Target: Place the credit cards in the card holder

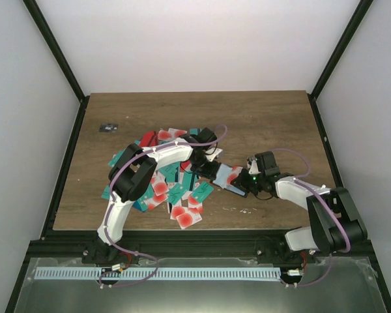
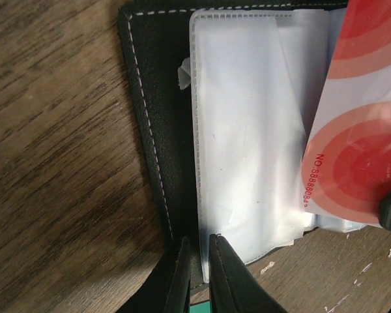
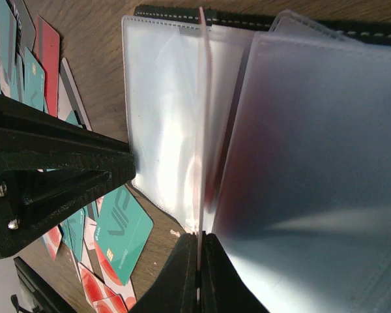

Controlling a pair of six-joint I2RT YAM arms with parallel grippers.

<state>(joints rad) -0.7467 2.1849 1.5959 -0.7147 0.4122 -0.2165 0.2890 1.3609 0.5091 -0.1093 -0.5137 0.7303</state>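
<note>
- Many thin teal, red and white credit cards lie loose, piled left on the wooden tabletop: most work remains.
- Just right, the black folding card holder lies open; left tool, nearly closed, pinches its edge.
- Right tool grips one red-circled white card, partly between clear sleeves.

Brown wood-grain table enclosed by plain white walls; black frame posts at 11 and 1 o'clock
</note>
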